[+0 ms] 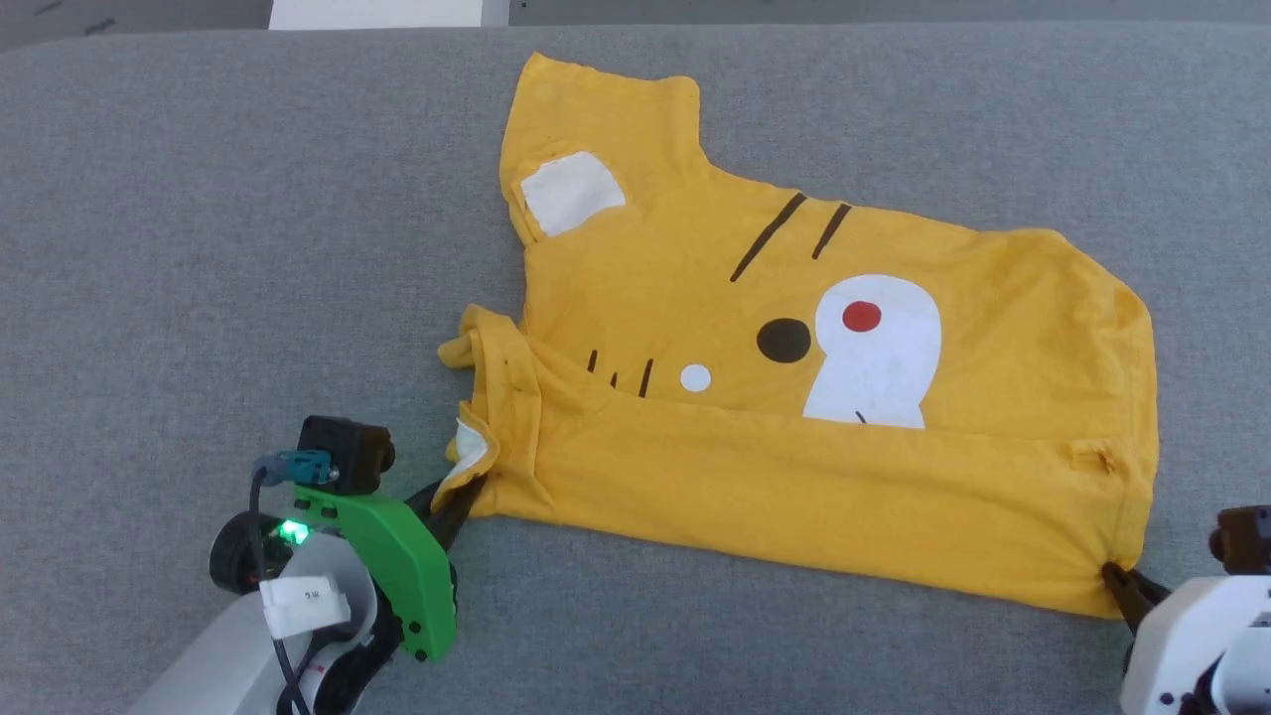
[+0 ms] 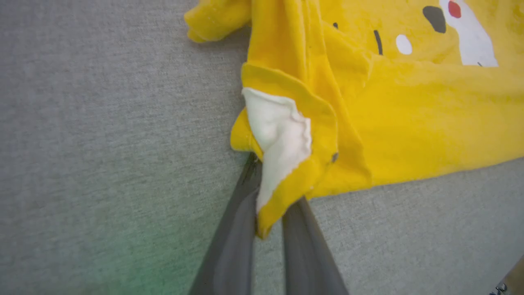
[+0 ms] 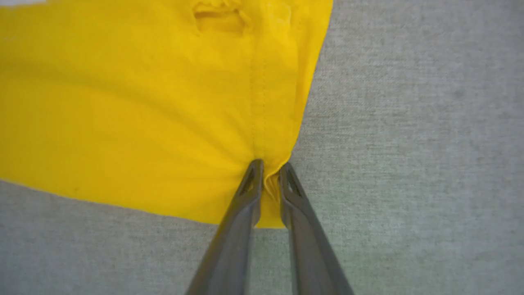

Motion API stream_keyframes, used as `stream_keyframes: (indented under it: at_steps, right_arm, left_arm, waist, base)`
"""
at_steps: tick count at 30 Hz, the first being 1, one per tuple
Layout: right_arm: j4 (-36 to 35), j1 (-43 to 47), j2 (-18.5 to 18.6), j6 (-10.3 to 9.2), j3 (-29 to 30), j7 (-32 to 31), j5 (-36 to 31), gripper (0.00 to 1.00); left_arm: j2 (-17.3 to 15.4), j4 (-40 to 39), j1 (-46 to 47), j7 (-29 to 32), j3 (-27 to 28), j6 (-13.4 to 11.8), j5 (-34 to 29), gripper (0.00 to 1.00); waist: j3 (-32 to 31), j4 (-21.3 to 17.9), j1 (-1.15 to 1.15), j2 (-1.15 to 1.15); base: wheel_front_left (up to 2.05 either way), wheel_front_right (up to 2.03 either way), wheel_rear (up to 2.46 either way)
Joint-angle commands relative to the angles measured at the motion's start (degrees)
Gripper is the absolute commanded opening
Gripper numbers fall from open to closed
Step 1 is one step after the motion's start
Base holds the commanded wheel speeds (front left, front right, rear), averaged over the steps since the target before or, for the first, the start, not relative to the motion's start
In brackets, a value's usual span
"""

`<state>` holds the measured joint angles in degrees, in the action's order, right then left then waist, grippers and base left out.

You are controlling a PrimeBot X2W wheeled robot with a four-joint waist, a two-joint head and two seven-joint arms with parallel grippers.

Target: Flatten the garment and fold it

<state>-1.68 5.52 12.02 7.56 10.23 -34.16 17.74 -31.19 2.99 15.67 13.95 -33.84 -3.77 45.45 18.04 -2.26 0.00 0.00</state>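
Observation:
The garment (image 1: 794, 397), a bright yellow T-shirt with a tiger face print, lies across the grey surface with its near long edge folded up over the print. One sleeve (image 1: 586, 149) sticks out at the back left. My left gripper (image 1: 467, 487) is shut on the garment's near left corner (image 2: 282, 164), where a white patch is turned outward. My right gripper (image 1: 1114, 574) is shut on the near right hem corner (image 3: 268, 184), and cloth bunches between its fingers (image 3: 245, 196).
Grey fabric (image 1: 199, 248) covers the whole work surface. Its far edge runs along the top of the head view, with a white object (image 1: 377, 12) beyond it. The collar area (image 1: 472, 343) lies crumpled at the garment's left.

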Motion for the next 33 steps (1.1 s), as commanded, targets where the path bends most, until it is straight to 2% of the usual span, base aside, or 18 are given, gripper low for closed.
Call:
stream_keyframes:
  at_steps: [1,10,16,22,28,33]
  right_arm:
    - [2.3,-0.2,-0.9,-0.08,-1.4,-1.6,0.5,0.00]
    - [-3.4,0.0,1.4,-0.08,0.3,-2.1,2.5,0.00]
    - [-9.5,1.8,2.2,-0.08,1.8,-4.3,2.7,0.00]
    - [-13.6,6.9,0.2,-0.08,3.9,-7.3,2.9,0.00]
    - [-13.6,11.5,-1.8,-0.08,5.6,-8.6,1.2,0.00]
    - [-11.5,12.4,-3.1,-0.08,5.4,-7.2,0.5,0.00]
  left_arm:
    - [-0.3,0.3,0.6,-0.4,0.5,-0.7,0.2,0.00]
    - [-1.1,-1.6,-1.6,-1.3,2.2,-2.2,1.7,0.00]
    - [-3.3,-5.0,-6.3,-0.7,4.8,-5.7,4.0,0.00]
    - [-5.2,-9.6,-15.0,1.2,6.1,-10.2,7.3,0.00]
    - [-3.7,-11.8,-22.8,0.8,5.8,-13.0,10.3,0.00]
    - [-1.6,-10.1,-23.7,-0.8,5.5,-12.8,10.8,0.00]
  waist:
    - [-0.5,0.0,0.00,0.00]
    - [-4.8,0.4,0.00,0.00]
    - [-6.9,0.8,0.00,0.00]
    - [-7.5,1.7,0.00,0.00]
    - [-7.1,2.9,0.00,0.00]
    - [-7.3,3.8,0.00,0.00]
  base:
    - [0.00,0.00,0.00]
    - [0.00,0.00,0.00]
    - [0.00,0.00,0.00]
    - [0.00,0.00,0.00]
    - [0.00,0.00,0.00]
    - [0.00,0.00,0.00]
